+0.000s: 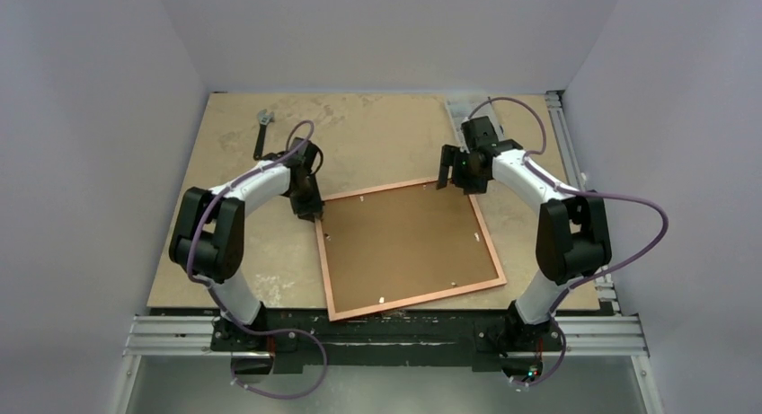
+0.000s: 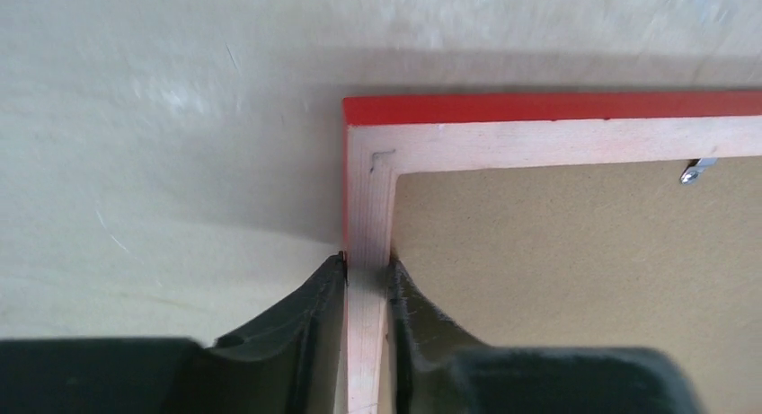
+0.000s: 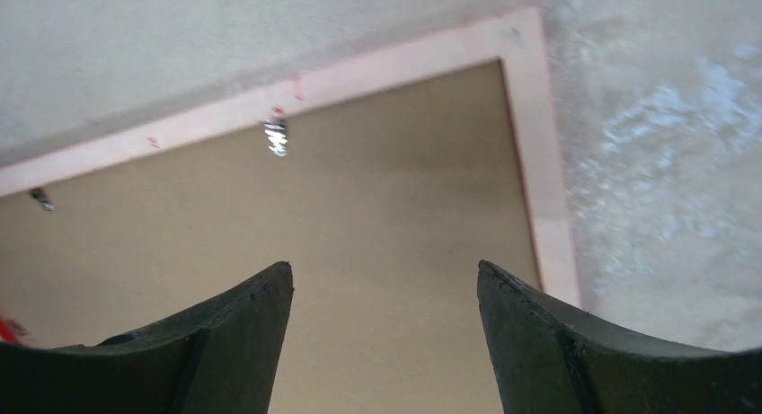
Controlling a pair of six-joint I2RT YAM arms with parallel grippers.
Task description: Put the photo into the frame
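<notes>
Face down between the arms, the frame (image 1: 418, 299) shows its pale back and brown backing board (image 1: 404, 243). The left gripper (image 2: 367, 266), nearly closed, pinches the side rail at the frame's 10 o'clock corner, and the frame spreads from it toward 4 o'clock. The right gripper (image 3: 385, 279) hangs wide open and empty over the 1 o'clock corner. The photo appears in no view.

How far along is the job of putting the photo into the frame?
Done: the frame lies back-up on the table, brown backing board seated in it. In hand: the left tool is shut on the frame's side rail near a corner; the right tool hovers open above the far right corner. Left: no view shows the photo, so whether it is already inside cannot be told.
</notes>
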